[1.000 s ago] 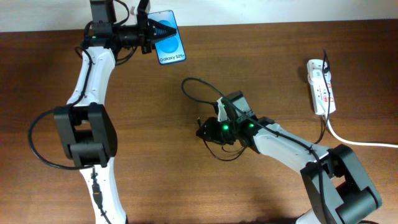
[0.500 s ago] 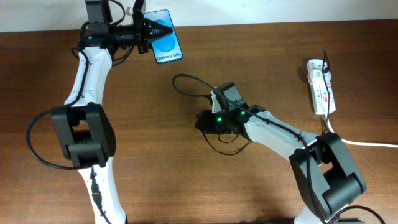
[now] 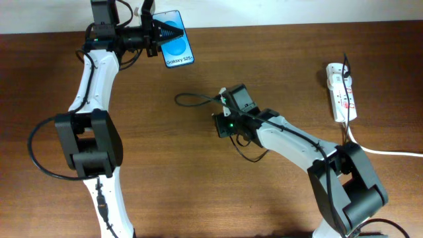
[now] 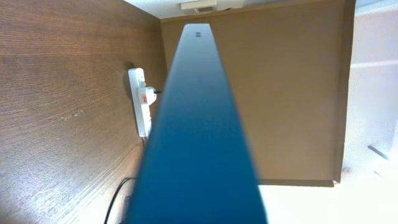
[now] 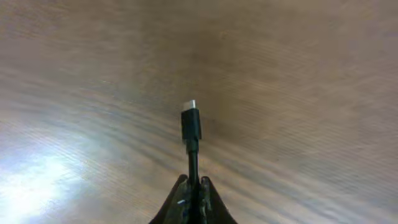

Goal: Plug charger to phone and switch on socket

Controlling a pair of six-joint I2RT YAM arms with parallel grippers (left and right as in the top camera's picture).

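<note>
The phone [image 3: 177, 43], with a blue screen and "Galaxy S25+" text, is held off the table at the far left by my left gripper [image 3: 157, 32], which is shut on its edge. In the left wrist view the phone [image 4: 199, 124] shows edge-on and fills the middle, hiding the fingers. My right gripper [image 3: 219, 125] is at the table's middle, shut on the charger cable [image 3: 192, 99]. In the right wrist view the fingers [image 5: 180, 193] pinch the cable just behind the plug tip [image 5: 191, 123], which points forward above the wood. The socket [image 3: 341, 91] lies at the far right.
The socket's thick white cord [image 3: 377, 149] runs off the right edge. The charger cable curves on the table below my right gripper. The socket [image 4: 142, 102] also shows in the left wrist view. The table's back edge is close behind the phone.
My right gripper has carried the plug tip up and slightly right, toward the far side, dragging the cable along. My left gripper shifted the phone slightly left a second ago, then held still.
</note>
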